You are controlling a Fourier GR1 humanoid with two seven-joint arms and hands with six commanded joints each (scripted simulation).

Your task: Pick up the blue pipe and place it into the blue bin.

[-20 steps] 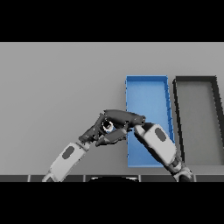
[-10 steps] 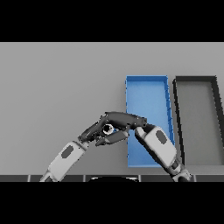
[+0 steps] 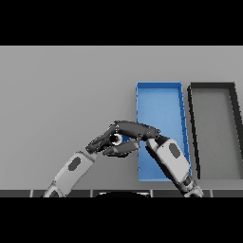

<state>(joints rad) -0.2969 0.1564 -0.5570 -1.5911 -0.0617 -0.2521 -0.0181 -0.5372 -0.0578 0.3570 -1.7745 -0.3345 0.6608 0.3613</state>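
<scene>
A short blue pipe (image 3: 119, 138) with a pale ring end shows between my two hands, just left of the blue bin (image 3: 159, 97). My left hand (image 3: 101, 142) comes in from the lower left, its thumb above and its fingers curled below the pipe, pinching it. My right hand (image 3: 136, 129) reaches in from the lower right over the bin's near right corner. Its fingers lie stretched out straight across the top of the pipe. Most of the pipe is hidden by the hands.
A dark grey bin (image 3: 213, 95) stands directly right of the blue one. My right forearm (image 3: 170, 159) covers the near end of the blue bin. Bare grey table (image 3: 61, 95) spreads to the left and back.
The right hand's fingers have stayed over the pipe. Both hands have sunk slightly and otherwise kept their place.
</scene>
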